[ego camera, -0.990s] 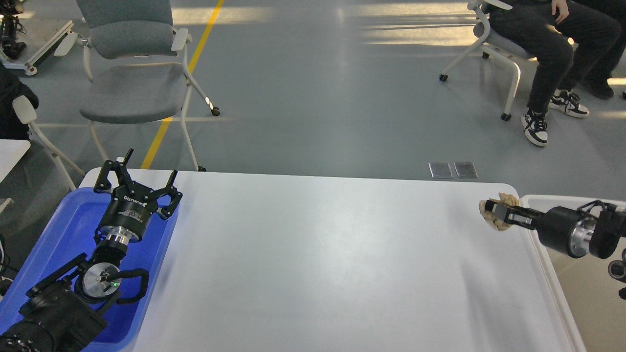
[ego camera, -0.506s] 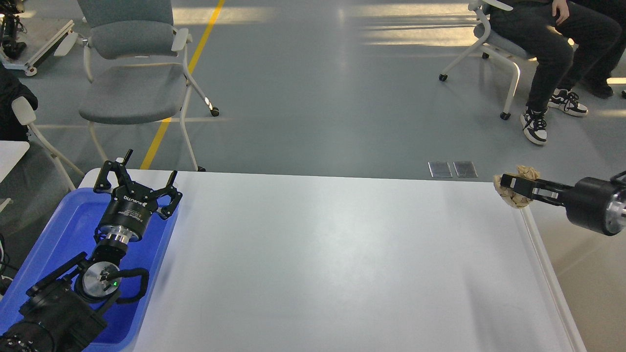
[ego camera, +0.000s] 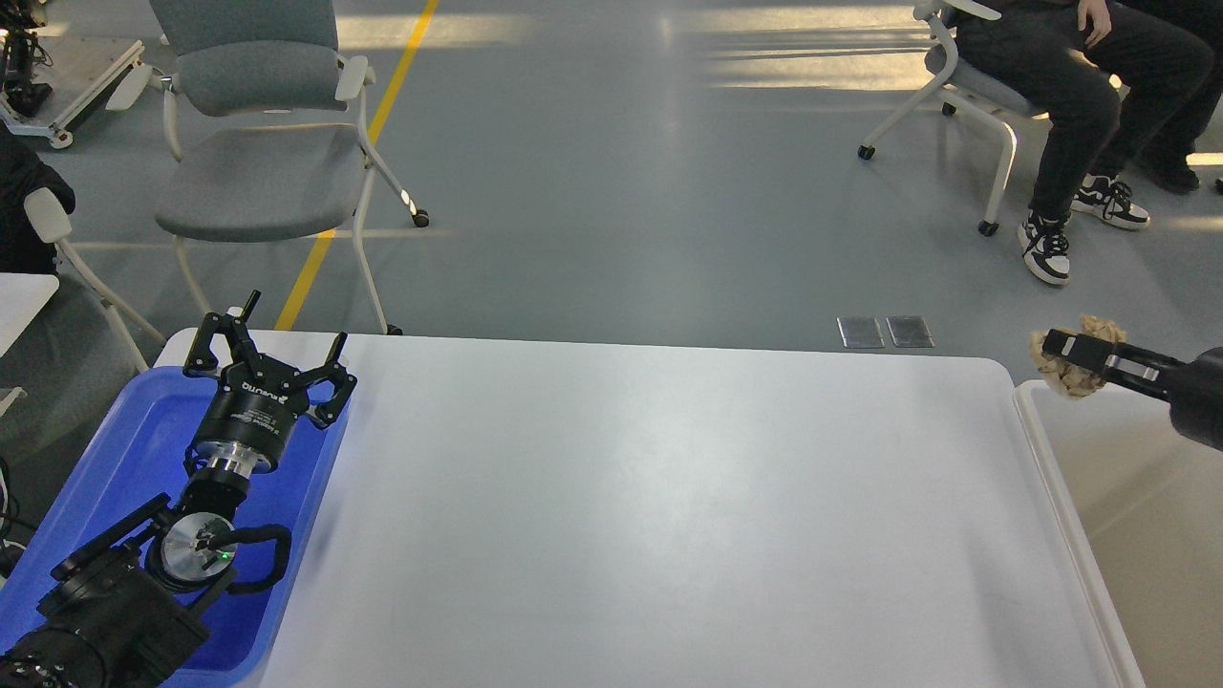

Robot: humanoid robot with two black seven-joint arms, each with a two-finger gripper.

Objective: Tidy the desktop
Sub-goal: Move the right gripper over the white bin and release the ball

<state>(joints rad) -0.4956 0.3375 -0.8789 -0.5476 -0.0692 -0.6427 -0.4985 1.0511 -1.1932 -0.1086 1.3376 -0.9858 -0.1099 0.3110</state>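
The desktop (ego camera: 650, 506) is a glossy white tabletop with rounded corners and nothing lying on it. My right gripper (ego camera: 1061, 346) is shut on a crumpled tan paper wad (ego camera: 1078, 377) and holds it in the air over the far end of the cream-white bin (ego camera: 1037, 430), just off the desktop's right edge. My left gripper (ego camera: 268, 354) is open and empty, its fingers spread, hovering over the far right part of the blue tray (ego camera: 143, 430) at the desktop's left edge.
A grey chair (ego camera: 258, 143) stands beyond the far left corner. A seated person (ego camera: 1080, 105) on a white chair is at the far right. A second white table's corner (ego camera: 19, 306) shows at the left edge.
My right gripper has carried the paper wad up and to the right, from the desktop's far right corner to over the bin. The left arm has not moved.
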